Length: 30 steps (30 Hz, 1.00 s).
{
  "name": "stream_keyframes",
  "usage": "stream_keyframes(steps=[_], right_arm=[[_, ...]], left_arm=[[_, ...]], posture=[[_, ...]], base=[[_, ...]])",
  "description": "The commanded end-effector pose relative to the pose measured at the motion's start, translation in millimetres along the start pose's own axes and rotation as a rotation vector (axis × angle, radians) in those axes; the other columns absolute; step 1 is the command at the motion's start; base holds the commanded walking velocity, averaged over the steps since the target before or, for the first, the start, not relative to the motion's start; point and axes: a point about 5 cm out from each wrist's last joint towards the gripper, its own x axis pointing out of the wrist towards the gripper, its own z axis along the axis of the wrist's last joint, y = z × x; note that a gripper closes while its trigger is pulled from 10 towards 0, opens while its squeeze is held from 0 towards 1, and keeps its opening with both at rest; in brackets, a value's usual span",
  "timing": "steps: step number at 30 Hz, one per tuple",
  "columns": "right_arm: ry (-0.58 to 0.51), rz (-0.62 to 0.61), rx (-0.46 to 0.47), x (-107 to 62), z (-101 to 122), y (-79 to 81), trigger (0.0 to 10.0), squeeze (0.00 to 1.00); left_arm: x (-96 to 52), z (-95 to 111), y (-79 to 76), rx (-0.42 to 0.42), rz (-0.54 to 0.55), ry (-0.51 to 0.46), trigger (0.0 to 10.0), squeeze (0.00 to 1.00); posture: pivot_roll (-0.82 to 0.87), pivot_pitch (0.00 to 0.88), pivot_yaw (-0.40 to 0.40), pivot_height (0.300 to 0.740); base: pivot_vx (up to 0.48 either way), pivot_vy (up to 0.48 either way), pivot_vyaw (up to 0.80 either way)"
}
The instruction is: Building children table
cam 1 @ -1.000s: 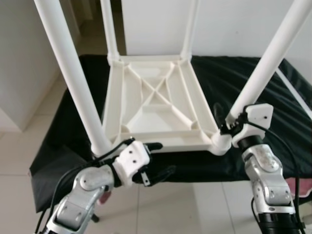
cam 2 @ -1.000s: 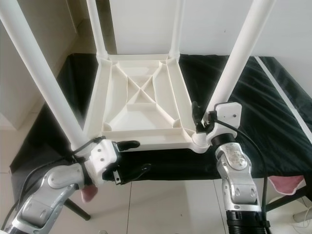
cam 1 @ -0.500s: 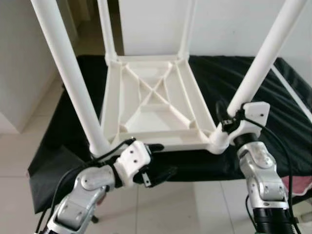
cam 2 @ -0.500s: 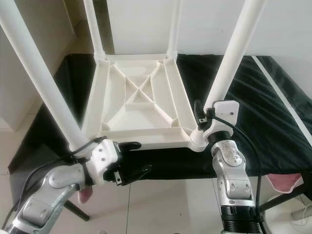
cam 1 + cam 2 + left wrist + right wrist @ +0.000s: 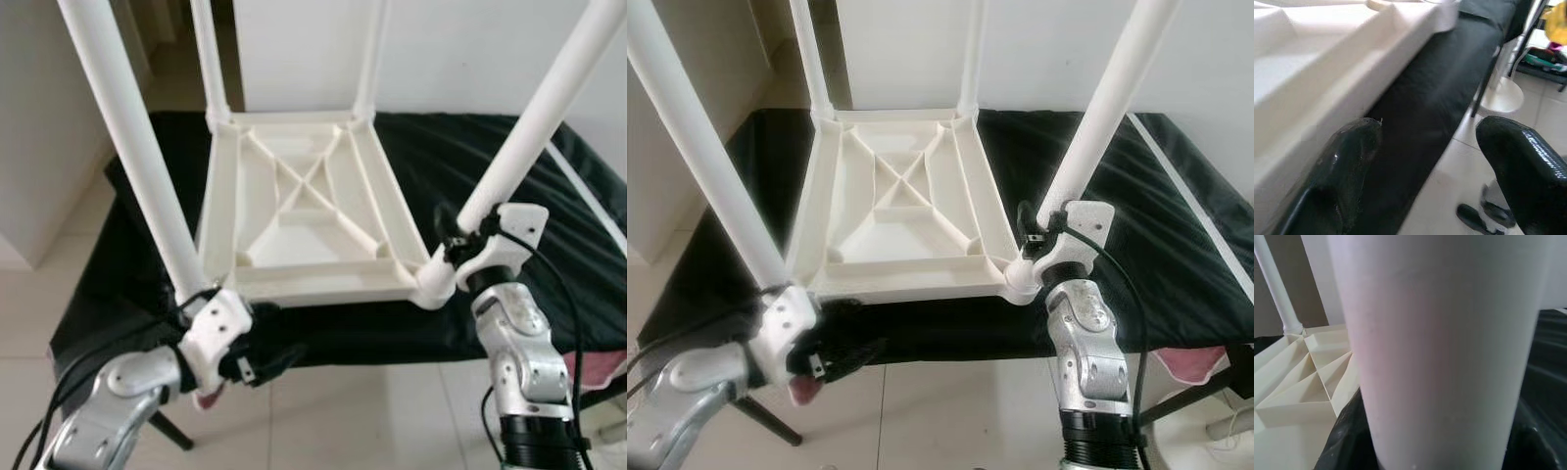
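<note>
While you look through the left eye view, the white children's table (image 5: 304, 211) lies upside down on the black-covered worktop (image 5: 549, 211), its ribbed underside up and four white legs rising. Your left gripper (image 5: 257, 354) sits at 7 o'clock, over the worktop's near edge and under the near-left leg (image 5: 132, 147). Your right gripper (image 5: 460, 245) at 4 o'clock is pressed to the base of the near-right leg (image 5: 534, 127); its jaws are closed around the leg.

Through the right eye view, a pale strip (image 5: 1190, 211) lies on the cloth at 3 o'clock, and bare tiled floor (image 5: 950, 411) opens at 6 o'clock.

On the left wrist view, the jaws stand wide apart with nothing between the fingers (image 5: 1520, 166); the table's rim (image 5: 1327, 73) is just beside one finger, and a white stand base (image 5: 1501, 95) is on the floor beyond.

On the right wrist view, that leg (image 5: 1444, 347) is very close, the ribbed underside (image 5: 1308, 377) behind it.
</note>
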Motion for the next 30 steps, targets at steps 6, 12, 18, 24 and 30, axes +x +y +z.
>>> stream_keyframes(steps=[6, 12, 18, 24, 30], right_arm=[[0.039, -0.016, 0.265, -6.5, -6.4, 9.6, 10.0, 0.00], [0.042, -0.008, 0.376, -8.8, -2.0, 11.7, 10.0, 0.00], [0.041, -0.004, 0.518, -15.4, 2.4, 9.6, 10.0, 0.00], [0.055, 0.005, 0.569, -20.4, 1.1, 9.6, 10.0, 0.00], [0.076, 0.021, 0.654, -25.8, -0.6, 10.4, 10.0, 0.00]], left_arm=[[-1.7, -15.3, -19.1, -0.024, -0.173, 0.083, 10.0, 0.00], [-5.4, -24.7, -13.8, -0.038, -0.129, 0.133, 10.0, 0.00], [-10.1, -33.9, 25.4, -0.037, 0.123, 0.158, 10.0, 0.00], [-15.7, -25.9, 66.0, -0.047, 0.383, 0.111, 10.0, 0.00], [-26.6, -7.9, 115.7, -0.150, 0.666, -0.008, 10.0, 0.00]], posture=[[0.01, 0.063, -0.013, 0.740], [0.01, 0.065, -0.007, 0.740], [0.00, 0.070, -0.005, 0.740], [0.00, 0.067, -0.006, 0.740], [-0.01, 0.062, -0.005, 0.740]], base=[[0.000, 0.000, 0.00], [0.000, 0.000, 0.00], [0.000, 0.000, 0.00], [0.000, 0.000, 0.00], [0.000, 0.000, 0.00]])
